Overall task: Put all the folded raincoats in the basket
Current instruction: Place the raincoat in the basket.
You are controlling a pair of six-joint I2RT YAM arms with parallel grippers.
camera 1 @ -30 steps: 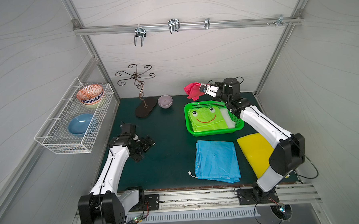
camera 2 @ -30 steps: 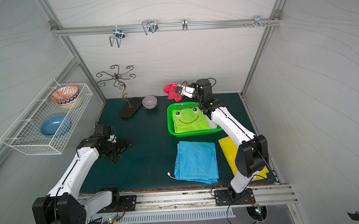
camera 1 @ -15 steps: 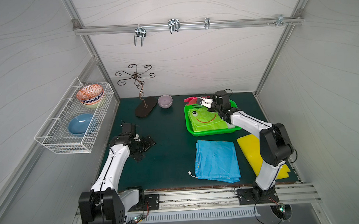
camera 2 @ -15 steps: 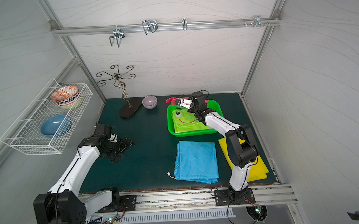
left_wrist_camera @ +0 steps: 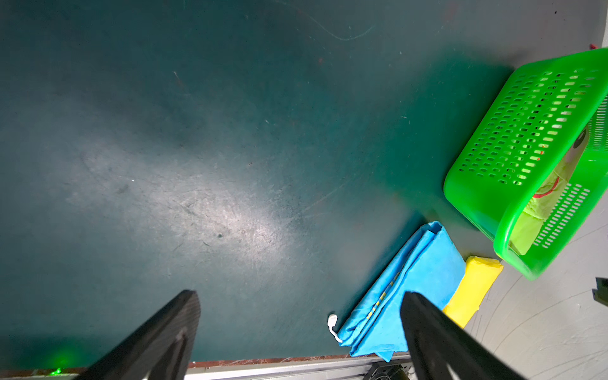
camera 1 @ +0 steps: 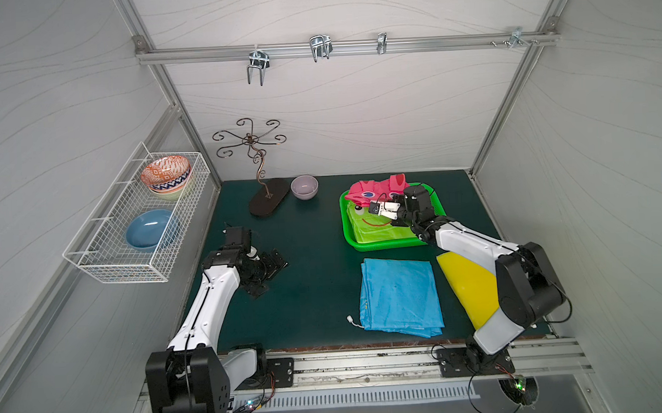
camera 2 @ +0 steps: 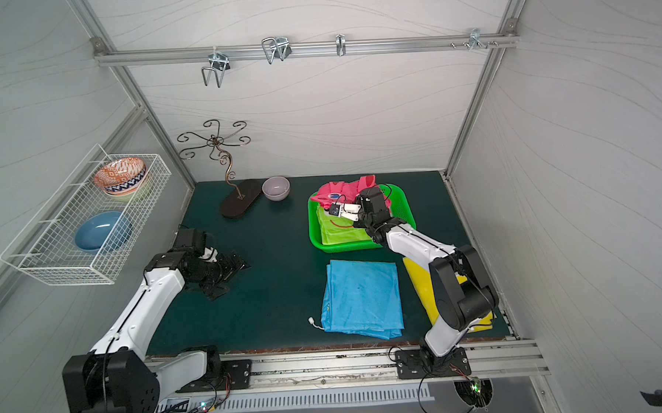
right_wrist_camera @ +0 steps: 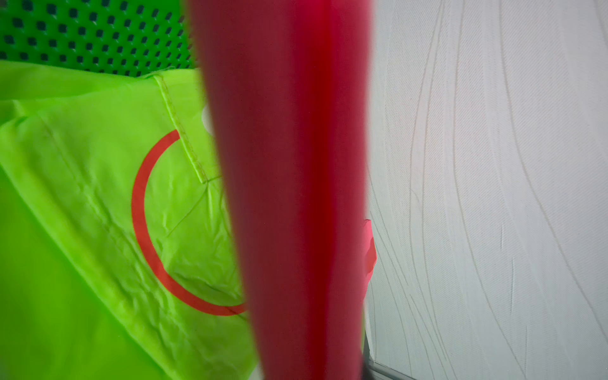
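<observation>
Placing step: right gripper [camera 1: 364,205] clamped on pink raincoat [camera 1: 378,186] at basket's [camera 1: 385,244] 12 o'clock rim; next lower inward, release; left gripper [camera 1: 268,272] gaping, idle.

Perforated plastic basket [camera 1: 385,245]: bright green
Folded plastic raincoat [camera 1: 376,230]: lime, red smile print
Crumpled plastic raincoat [camera 1: 374,188]: pink-red
Folded cloth [camera 1: 400,296]: blue

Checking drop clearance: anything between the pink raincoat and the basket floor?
Yes: a green raincoat already lies in the basket, covering most of its floor. The pink raincoat would land on it. Nothing else visible.
</observation>
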